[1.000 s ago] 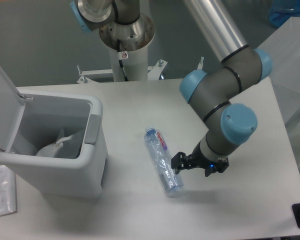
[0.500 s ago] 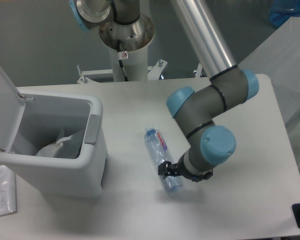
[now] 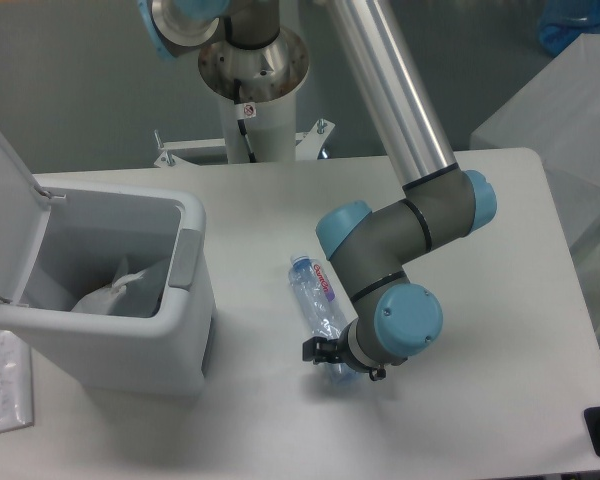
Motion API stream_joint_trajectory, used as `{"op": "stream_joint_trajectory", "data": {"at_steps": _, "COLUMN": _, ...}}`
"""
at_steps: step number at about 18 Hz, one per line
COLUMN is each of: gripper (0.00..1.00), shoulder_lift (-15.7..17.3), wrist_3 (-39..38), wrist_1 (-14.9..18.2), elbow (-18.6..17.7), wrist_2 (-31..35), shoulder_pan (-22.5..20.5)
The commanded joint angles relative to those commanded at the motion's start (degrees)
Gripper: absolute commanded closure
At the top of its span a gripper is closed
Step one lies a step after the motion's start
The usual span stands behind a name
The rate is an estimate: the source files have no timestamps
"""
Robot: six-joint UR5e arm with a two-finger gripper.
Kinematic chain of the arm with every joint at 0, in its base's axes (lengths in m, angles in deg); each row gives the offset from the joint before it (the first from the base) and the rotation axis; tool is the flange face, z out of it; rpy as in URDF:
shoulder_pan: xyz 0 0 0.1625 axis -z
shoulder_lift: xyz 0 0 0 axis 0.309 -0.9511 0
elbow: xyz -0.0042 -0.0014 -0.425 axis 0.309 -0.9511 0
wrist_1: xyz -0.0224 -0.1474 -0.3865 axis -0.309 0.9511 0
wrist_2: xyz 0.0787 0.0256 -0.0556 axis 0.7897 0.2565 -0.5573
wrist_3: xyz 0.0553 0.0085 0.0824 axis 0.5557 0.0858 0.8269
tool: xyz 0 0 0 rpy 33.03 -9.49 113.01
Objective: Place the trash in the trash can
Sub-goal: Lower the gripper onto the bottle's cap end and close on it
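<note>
At the near left edge, part of a clear plastic sheet [image 3: 0, 385] is seen lying flat beside the trash can. Near the middle of the table [image 3: 500, 420], the gripper [image 3: 332, 354] is seen low over the near end of the crushed clear bottle [image 3: 318, 304]; its black fingers [image 3: 311, 349] are partly hidden under the wrist joint, and the jaws are apart, not clamped on the bottle. The bottle lies on its side on the table, its blue cap [image 3: 299, 264] pointed to the far side and its red-blue label [image 3: 324, 281] just behind the cap; its near end is covered by the wrist.

To the left, well apart from the bottle, the trash can [image 3: 170, 340] is seen standing upright with its lid [image 3: 5, 200] flipped open to the left and a darker grey latch tab [image 3: 184, 260] on its right rim. Inside it, a crumpled white wrapper [image 3: 115, 292] is seen resting at the bottom.

Farther back, the silver arm tube [image 3: 390, 90] is seen rising toward the far side, and the robot's base column [image 3: 252, 95] stands behind the table's far edge.
</note>
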Motion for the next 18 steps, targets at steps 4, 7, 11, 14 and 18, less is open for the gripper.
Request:
{"op": "stream_joint_trajectory", "data": {"at_steps": 4, "gripper": 0.0, "shoulder_lift": -0.3, "wrist_3": 0.0, "wrist_1": -0.4, "elbow": 0.4, "wrist_2": 0.0, "shoulder_pan": 0.0}}
{"op": "stream_joint_trajectory", "data": {"at_steps": 7, "gripper": 0.03, "shoulder_lift": -0.6, "wrist_3": -0.2, "wrist_1": -0.4, "elbow": 1.0, "wrist_2": 0.0, "shoulder_pan": 0.1}}
{"op": "stream_joint_trajectory", "data": {"at_steps": 11, "gripper": 0.21, "shoulder_lift": -0.7, "wrist_3": -0.5, "wrist_1": -0.4, "elbow": 1.0, "wrist_2": -0.1, "shoulder_pan": 0.1}}
{"op": "stream_joint_trajectory", "data": {"at_steps": 14, "gripper": 0.34, "shoulder_lift": -0.8, "wrist_3": -0.5, "wrist_1": -0.4, "elbow": 1.0, "wrist_2": -0.1, "shoulder_pan": 0.1}}
{"op": "stream_joint_trajectory", "data": {"at_steps": 18, "gripper": 0.34, "shoulder_lift": -0.7, "wrist_3": -0.5, "wrist_1": -0.4, "elbow": 1.1, "wrist_2": -0.1, "shoulder_pan": 0.1}}
